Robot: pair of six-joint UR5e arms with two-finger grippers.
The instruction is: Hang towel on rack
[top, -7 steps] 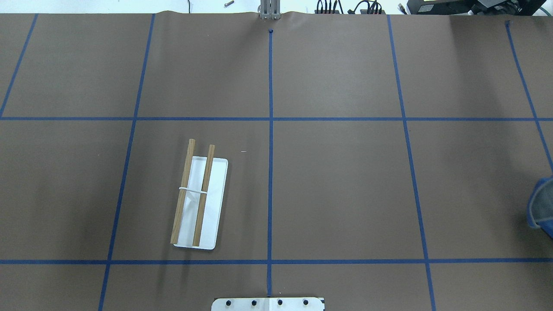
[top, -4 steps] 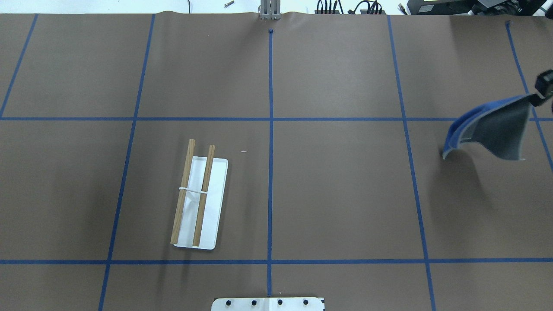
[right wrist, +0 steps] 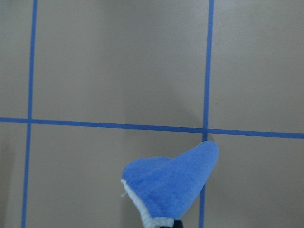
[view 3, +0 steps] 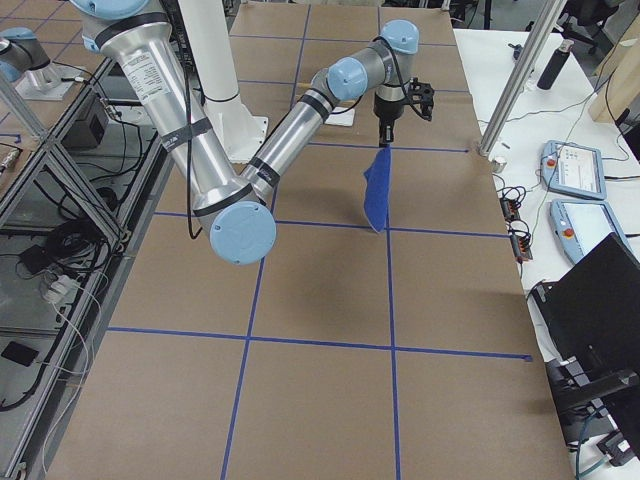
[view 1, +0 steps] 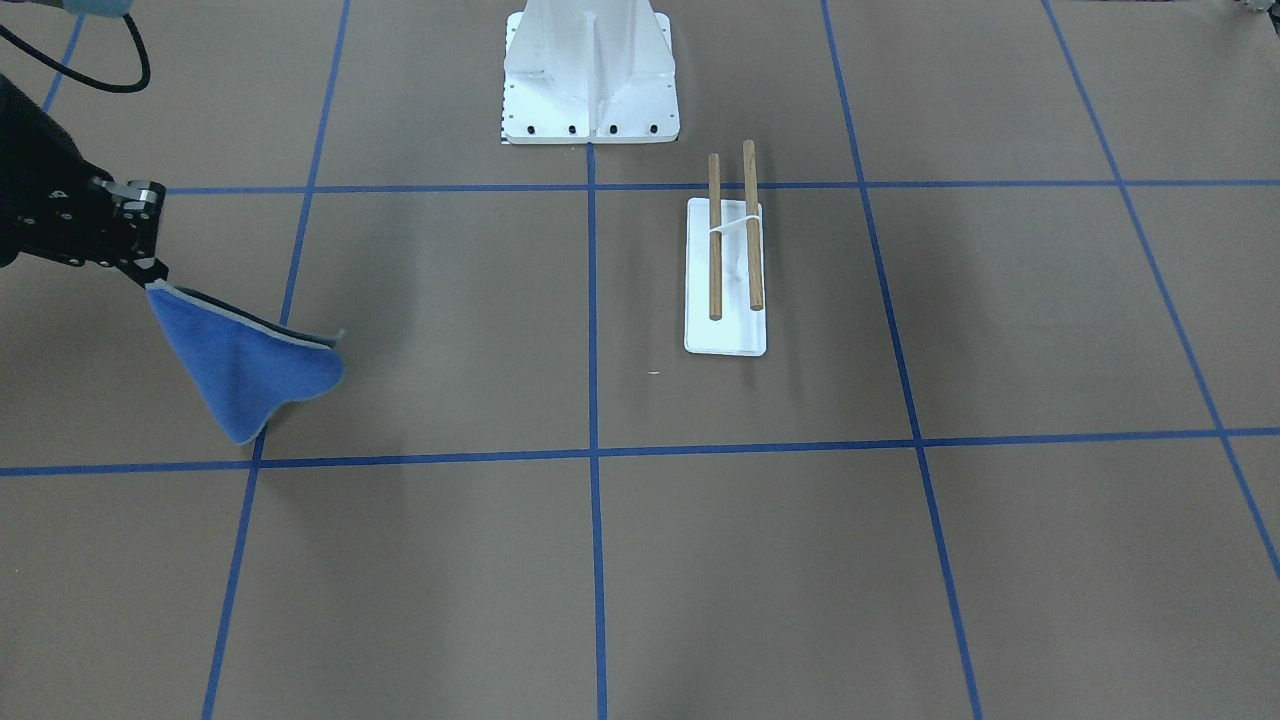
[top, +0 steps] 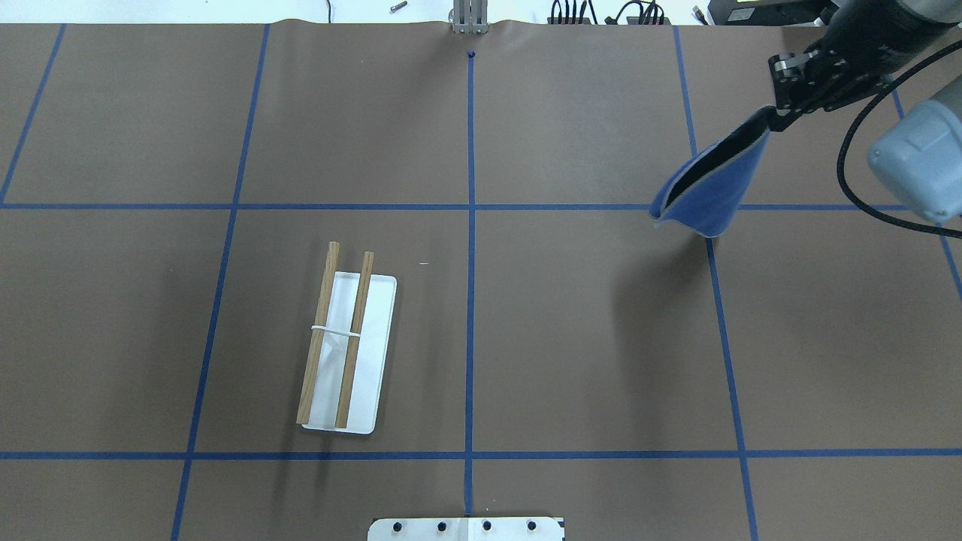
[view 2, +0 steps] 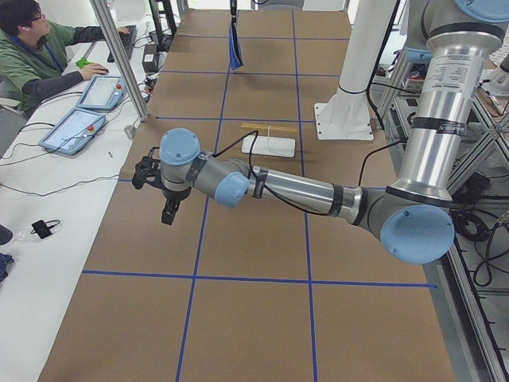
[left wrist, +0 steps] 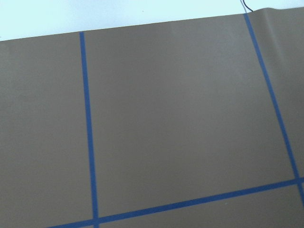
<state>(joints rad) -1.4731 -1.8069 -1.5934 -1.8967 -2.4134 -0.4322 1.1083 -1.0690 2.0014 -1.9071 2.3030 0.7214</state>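
My right gripper (top: pixel 772 116) is shut on one corner of the royal-blue towel (top: pixel 714 191), which hangs down above the table at the far right. The same gripper (view 1: pixel 152 278) and towel (view 1: pixel 245 365) show in the front-facing view, and the towel's lower fold shows in the right wrist view (right wrist: pixel 171 185). The rack (top: pixel 373 353) is a white base with two wooden rods, left of the centre line, far from the towel. My left gripper (view 2: pixel 169 213) shows only in the exterior left view, well above the table near its operator-side edge; I cannot tell whether it is open.
The robot's white base plate (top: pixel 466 528) sits at the near middle edge. Blue tape lines divide the brown table (top: pixel 586 338). A metal post (top: pixel 467 19) stands at the far edge. An operator (view 2: pixel 36 56) sits at a side desk with tablets.
My right arm has come in from the right edge with the towel, moving left and away from the robot's base. The rack has not moved.
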